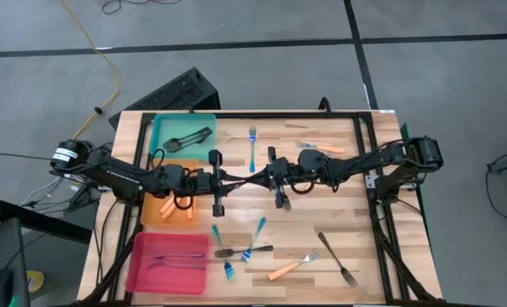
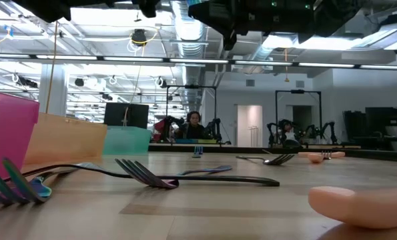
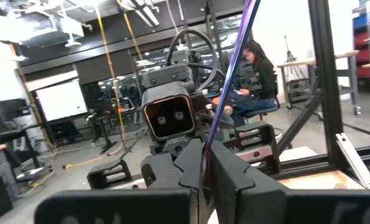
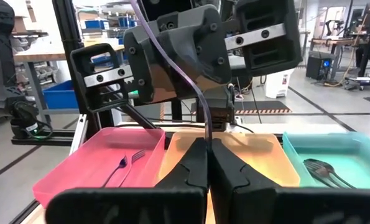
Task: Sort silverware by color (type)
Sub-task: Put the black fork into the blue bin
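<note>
My left gripper (image 1: 240,182) and my right gripper (image 1: 253,178) meet tip to tip high above the table's middle, both shut on one slim purple-sheened piece of silverware (image 3: 229,81). It rises from between the fingers, and its top end is out of both wrist views. Loose forks lie flat on the near half of the table: blue ones (image 1: 257,232), an orange one (image 1: 290,269) and dark ones (image 1: 338,260). A blue fork (image 1: 252,149) and an orange piece (image 1: 325,149) lie farther back. My left gripper pinches the purple piece's stem (image 3: 204,155) between its two fingers, coming level from the table's left. The stem stands up out of the fingers, tilted, lifted clear of the table. My right gripper pinches the same stem (image 4: 206,132) between its two fingers, coming level from the table's right, right beside the left fingertips. The stem curves up and away above the fingers; which end it has does not show.
Three trays stand in a row along the table's left side: a teal one (image 1: 164,128) with dark silverware at the far end, an orange one (image 1: 155,217) with orange pieces, and a pink one (image 1: 142,273) with purple forks nearest. A black frame (image 1: 368,153) borders the table. People sit in the room beyond.
</note>
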You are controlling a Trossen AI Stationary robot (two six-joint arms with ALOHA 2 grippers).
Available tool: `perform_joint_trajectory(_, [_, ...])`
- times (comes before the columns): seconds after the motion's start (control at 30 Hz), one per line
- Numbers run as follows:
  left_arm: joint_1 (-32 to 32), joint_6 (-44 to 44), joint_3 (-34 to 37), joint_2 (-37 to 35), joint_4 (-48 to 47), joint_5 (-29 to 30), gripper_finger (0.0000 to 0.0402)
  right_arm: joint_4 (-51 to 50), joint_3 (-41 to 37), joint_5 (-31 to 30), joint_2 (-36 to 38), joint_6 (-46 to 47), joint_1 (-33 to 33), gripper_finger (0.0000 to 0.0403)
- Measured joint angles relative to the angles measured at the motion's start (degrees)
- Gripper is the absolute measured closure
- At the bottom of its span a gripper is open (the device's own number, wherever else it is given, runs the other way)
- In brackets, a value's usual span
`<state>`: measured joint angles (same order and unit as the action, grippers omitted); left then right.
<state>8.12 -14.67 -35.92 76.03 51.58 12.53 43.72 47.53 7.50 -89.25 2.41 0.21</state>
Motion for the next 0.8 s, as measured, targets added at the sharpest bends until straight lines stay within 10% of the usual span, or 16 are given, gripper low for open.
perform_joint_trajectory(0.47, [-0.07, 0.21, -0.02, -0.95, -1.31, 6.34, 0.0401, -2.76, 0.00, 0.31, 0.36, -0.06, -0.20, 0.0238])
perform_joint_trajectory(0.8, [-0.04, 6.34, -2.26, -9.26, -19.16, 7.76, 0.0401, -15.45, 0.01, 0.23, 0.46, 0.48, -0.35, 0.0201])
